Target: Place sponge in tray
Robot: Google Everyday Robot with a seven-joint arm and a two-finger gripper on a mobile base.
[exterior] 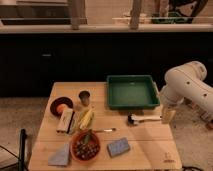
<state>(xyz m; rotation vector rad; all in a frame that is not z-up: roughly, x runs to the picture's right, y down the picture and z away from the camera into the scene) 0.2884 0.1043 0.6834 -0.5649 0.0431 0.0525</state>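
The white arm (pixel 189 82) reaches in from the right, bent sharply at its bulky joint, the forearm dropping straight down. The gripper (pixel 168 116) hangs at its lower end, pointing downward, jaws spread, holding nothing.
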